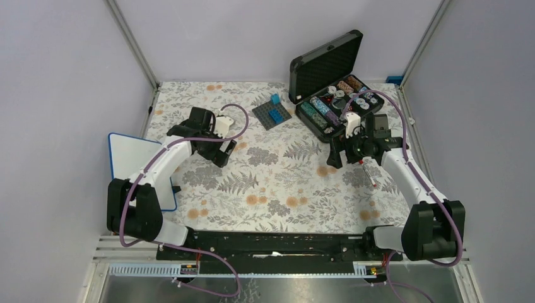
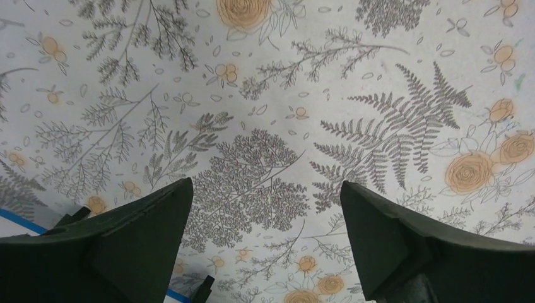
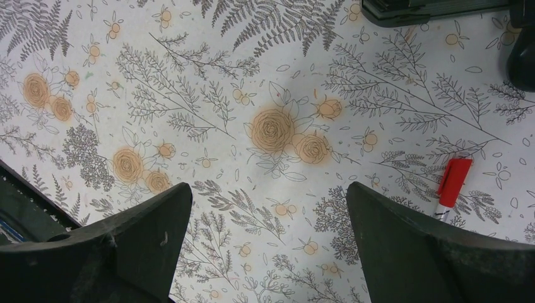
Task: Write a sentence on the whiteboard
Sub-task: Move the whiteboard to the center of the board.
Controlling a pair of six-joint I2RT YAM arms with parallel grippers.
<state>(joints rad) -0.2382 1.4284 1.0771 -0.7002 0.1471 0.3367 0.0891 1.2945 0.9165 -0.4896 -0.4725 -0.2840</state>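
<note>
The left gripper and right gripper hang over a floral tablecloth, jaws spread wide and empty. The whiteboard lies at the table's left edge, partly covered by the left arm. A red marker lies near the right gripper, with an open black case and a grey baseplate farther back.

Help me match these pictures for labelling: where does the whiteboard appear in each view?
Top external: the whiteboard lies at the table's left edge, partly under the left arm.
Left wrist: only a strip of its blue frame shows, at bottom left.
Right wrist: not in it.
Shared landmark: the floral tablecloth, seen in all three.
</note>
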